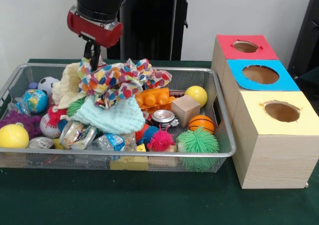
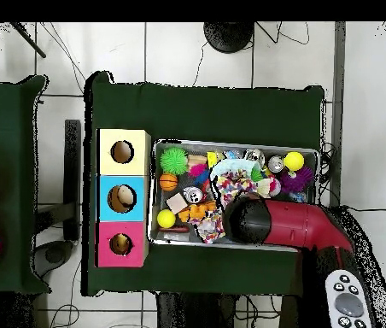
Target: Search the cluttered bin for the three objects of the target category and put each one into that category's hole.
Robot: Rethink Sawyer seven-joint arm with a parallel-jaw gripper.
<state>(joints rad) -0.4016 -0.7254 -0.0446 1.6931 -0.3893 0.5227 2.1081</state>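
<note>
The cluttered bin [image 1: 225, 153], a shallow wire-mesh tray, sat on the green table [image 1: 149, 200] just left of three wooden boxes in the front view. No readable writing showed on anything. Along its near side lay a yellow ball [image 1: 13, 135], a tin can [image 1: 40, 143], crinkled wrappers [image 1: 78, 134], a pink spiky ball [image 1: 161, 140] and a green spiky ball [image 1: 198, 142]. Farther in were a mint cloth [image 1: 118, 118], a small basketball [image 1: 201, 123], a wooden cube [image 1: 185, 110], an orange toy brick [image 1: 153, 98], a second yellow ball [image 1: 196, 95] and a spotted cloth [image 1: 119, 80]. The boxes ran near to far: yellow box [image 1: 271, 135], blue box [image 1: 259, 75], red box [image 1: 244, 47], each with one round hole. The gripper [image 1: 92, 53] hung over the bin's far left, beside the spotted cloth; whether its jaws were parted or closed could not be told.
</note>
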